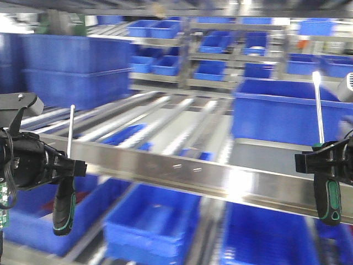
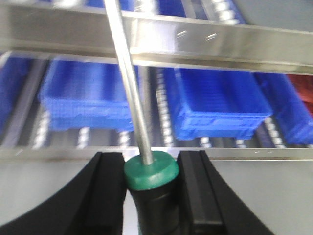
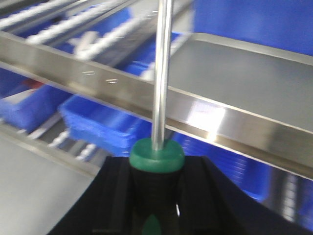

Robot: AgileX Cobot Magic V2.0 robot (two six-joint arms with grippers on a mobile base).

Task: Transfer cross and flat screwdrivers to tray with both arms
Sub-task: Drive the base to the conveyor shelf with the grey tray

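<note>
Front view: our left gripper clamps the cross screwdriver upright, right gripper clamps the flat screwdriver. Left wrist: jaws pinch the handle. Right wrist: the tray lies beyond the steel rail, so we should clear that, then lower gently
</note>
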